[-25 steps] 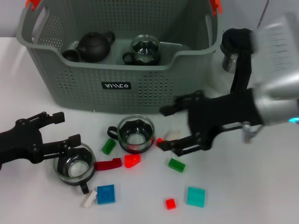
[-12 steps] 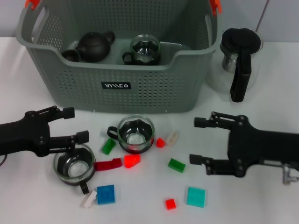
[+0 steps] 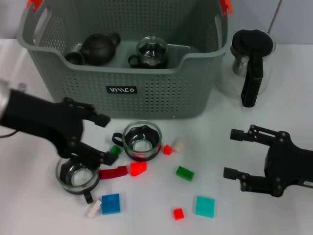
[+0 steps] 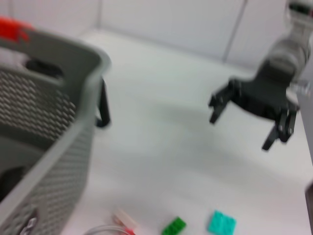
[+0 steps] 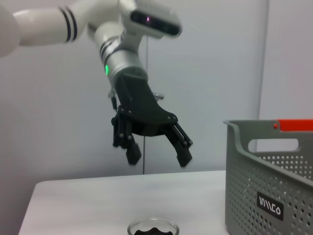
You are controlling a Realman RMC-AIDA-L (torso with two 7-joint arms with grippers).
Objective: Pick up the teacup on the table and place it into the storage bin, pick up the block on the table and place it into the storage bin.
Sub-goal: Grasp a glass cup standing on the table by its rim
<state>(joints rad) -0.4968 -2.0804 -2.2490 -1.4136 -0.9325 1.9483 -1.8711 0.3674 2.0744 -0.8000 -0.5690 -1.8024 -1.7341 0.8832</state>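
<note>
We see our left gripper (image 3: pixel 105 137) spread wide above the near-left part of the table (image 3: pixel 274 103), just left of the middle teacup (image 3: pixel 142 141) and over the far rim of the nearer-left teacup (image 3: pixel 78 175); we judge its jaws are apart so they can close round one of these cups. Our right gripper (image 3: pixel 236 152) hangs open at the near right, well apart from the cups, seemingly kept clear so the left arm can work.

The storage bin (image 3: pixel 122 73) stands at the far side, already holding a dark teapot (image 3: pixel 100 48) and a glass cup (image 3: pixel 151 52), which leaves free room for more. Blocks lie scattered on the table: a green block (image 3: pixel 185 173), a teal block (image 3: pixel 205 206), a blue block (image 3: pixel 111 203). A glass jug (image 3: pixel 249 61) stands to the bin's right.
</note>
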